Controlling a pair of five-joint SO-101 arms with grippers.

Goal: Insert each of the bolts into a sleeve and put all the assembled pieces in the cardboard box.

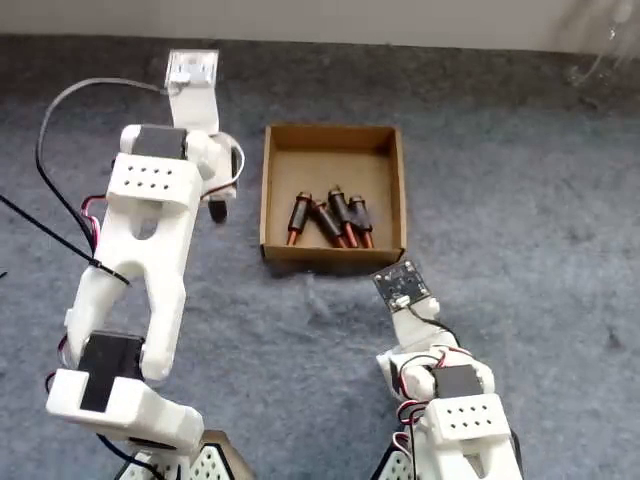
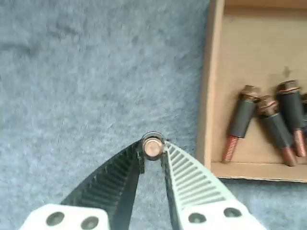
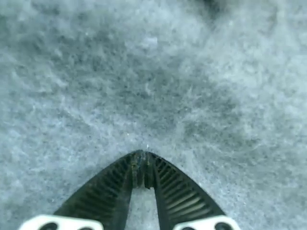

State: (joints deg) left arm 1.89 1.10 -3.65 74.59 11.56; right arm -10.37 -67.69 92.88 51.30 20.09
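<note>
Bolt (image 2: 152, 147): seen end-on, copper face ringed in grey, clamped at the very tips of the left gripper (image 2: 153, 149) over the grey carpet (image 2: 72, 72), just off the 9 o'clock wall of the cardboard box (image 1: 268, 190). Cannot tell from this angle whether sleeved or bare. Inside the box, four assembled pieces (image 1: 345, 212) bunched against the 6 o'clock wall, touching one another. Right gripper (image 3: 142, 160) pressed shut on nothing, above bare carpet, seemingly near the box's 5 o'clock corner.

Likely trouble: held by so little finger, could pivot or slip out on the carry toward 3 o'clock and roll off across the carpet. Could also snag the box wall if carried too low, shoving the light box and scattering the pieces. If let go right over the bunch, may land across it and hop back out. If bare, not to be boxed as is.
</note>
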